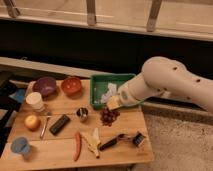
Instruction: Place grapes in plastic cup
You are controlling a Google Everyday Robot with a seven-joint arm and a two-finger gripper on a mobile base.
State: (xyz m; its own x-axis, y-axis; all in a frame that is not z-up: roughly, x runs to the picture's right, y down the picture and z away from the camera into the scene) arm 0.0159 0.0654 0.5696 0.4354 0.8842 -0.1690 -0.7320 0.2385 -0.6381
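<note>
Along the near edge of the wooden table [50, 151] the light-blue plastic cup [20, 146] stands upright at the left corner, well apart from everything else of the task. To its right along that edge lie a red chili pepper [77, 146], a banana peel [92, 141], a black-handled tool [112, 143] and a small dark object [138, 139]. Farther back, in the middle band, an orange fruit [31, 121] sits at the left, then a metal utensil [44, 125], a flat black block [59, 124] and a small shiny metal cup [82, 114]. Just right of that cup the grapes [109, 117] hang above the wood as a dark red bunch, near the front wall of a green tray [98, 80]. The gripper [114, 103] hangs directly above the bunch, at the tray's front edge, its fingers closed on the top of the grapes, holding them up off the table. Behind it the thick white arm [170, 80] reaches in from the right. At the back left stand a white cup [35, 101], a purple bowl [46, 86] and an orange bowl [71, 86].
</note>
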